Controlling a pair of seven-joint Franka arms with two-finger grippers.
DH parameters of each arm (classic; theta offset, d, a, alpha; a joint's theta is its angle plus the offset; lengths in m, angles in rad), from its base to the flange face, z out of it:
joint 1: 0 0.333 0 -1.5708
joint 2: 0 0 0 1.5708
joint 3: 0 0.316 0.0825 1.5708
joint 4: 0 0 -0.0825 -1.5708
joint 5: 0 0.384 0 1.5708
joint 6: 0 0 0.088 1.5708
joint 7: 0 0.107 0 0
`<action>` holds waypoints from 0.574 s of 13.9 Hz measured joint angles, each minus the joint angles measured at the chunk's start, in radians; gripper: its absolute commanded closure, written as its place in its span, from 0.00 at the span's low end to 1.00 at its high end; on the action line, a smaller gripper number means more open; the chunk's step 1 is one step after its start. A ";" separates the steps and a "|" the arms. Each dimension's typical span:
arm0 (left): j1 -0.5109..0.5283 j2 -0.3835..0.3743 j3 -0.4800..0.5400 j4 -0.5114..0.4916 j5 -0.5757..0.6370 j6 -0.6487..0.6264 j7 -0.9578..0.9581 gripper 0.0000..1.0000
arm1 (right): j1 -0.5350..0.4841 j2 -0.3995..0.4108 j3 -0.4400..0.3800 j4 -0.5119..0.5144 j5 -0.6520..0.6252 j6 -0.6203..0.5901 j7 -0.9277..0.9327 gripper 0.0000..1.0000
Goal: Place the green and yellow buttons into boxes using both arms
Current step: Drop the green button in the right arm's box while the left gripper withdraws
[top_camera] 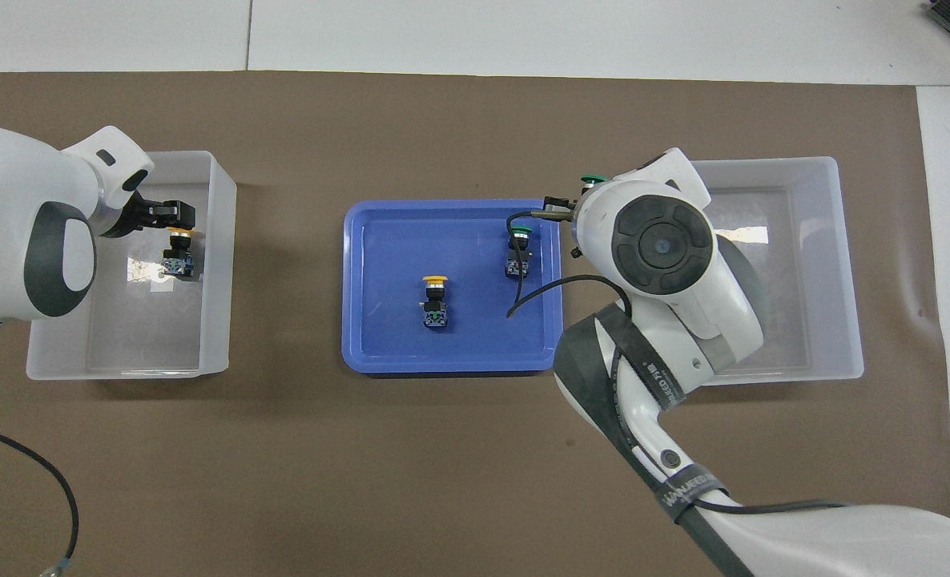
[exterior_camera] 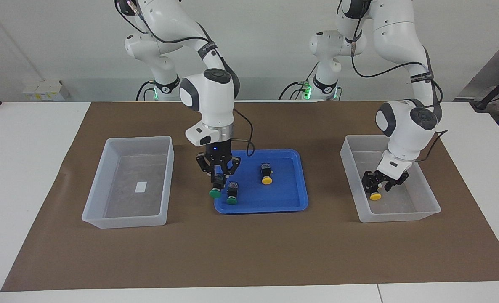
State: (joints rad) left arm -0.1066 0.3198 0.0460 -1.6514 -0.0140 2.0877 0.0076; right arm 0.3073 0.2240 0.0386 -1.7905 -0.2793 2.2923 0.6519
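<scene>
A pair of white arms works over a brown-matted desk [exterior_camera: 249,252], sorting push buttons by colour. The right end effector [exterior_camera: 218,179], its fingertips clamped on the dark body of a green button [exterior_camera: 215,193], hangs over the edge of the blue tray [exterior_camera: 291,202] at the right arm's end, cap pointing away from the robots, the button's long axis close to level. The carry to the empty box [exterior_camera: 106,219] at that end of the desk appears to be the step in hand; the next move calls for travel over the box wall, a descent and a release.

At the other box [exterior_camera: 401,216], the left end effector [exterior_camera: 378,185] is rising with its fingers partly apart (a release, by the look of it). The yellow button [top_camera: 177,252] lies below the fingers; whether they touch it cannot be told. In the overhead view it lies on its side on the box floor, its long axis running toward and away from the robots, cap at the farther end. This arm needs to finish its lift clear before reaching for the tray.

Two buttons lie in the tray: a second green button [top_camera: 518,252] toward the right arm's end and a second yellow button [top_camera: 434,300] near the middle, each on its side, cap pointing away from the robots.
</scene>
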 measured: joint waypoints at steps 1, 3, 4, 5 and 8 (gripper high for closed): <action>-0.023 0.001 -0.001 0.034 0.000 -0.034 -0.030 0.32 | -0.017 -0.008 0.000 0.000 0.002 -0.019 -0.036 1.00; -0.084 0.006 -0.003 0.054 -0.001 -0.055 -0.100 0.32 | -0.058 -0.024 0.000 -0.002 0.004 -0.043 -0.104 1.00; -0.121 0.011 -0.004 0.054 -0.001 -0.056 -0.144 0.32 | -0.079 -0.029 0.000 -0.004 0.015 -0.047 -0.139 1.00; -0.159 0.017 -0.005 0.053 -0.001 -0.056 -0.187 0.32 | -0.101 -0.032 0.000 -0.007 0.038 -0.049 -0.181 1.00; -0.263 0.027 -0.006 0.025 -0.001 -0.028 -0.315 0.32 | -0.188 -0.033 -0.001 -0.029 0.146 -0.050 -0.386 1.00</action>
State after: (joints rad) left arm -0.3700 0.3463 0.0398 -1.6264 -0.0147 2.0593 -0.3070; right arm 0.1190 0.1907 0.0379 -1.8195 -0.1332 2.2424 0.2662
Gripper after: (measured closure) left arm 0.317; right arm 0.643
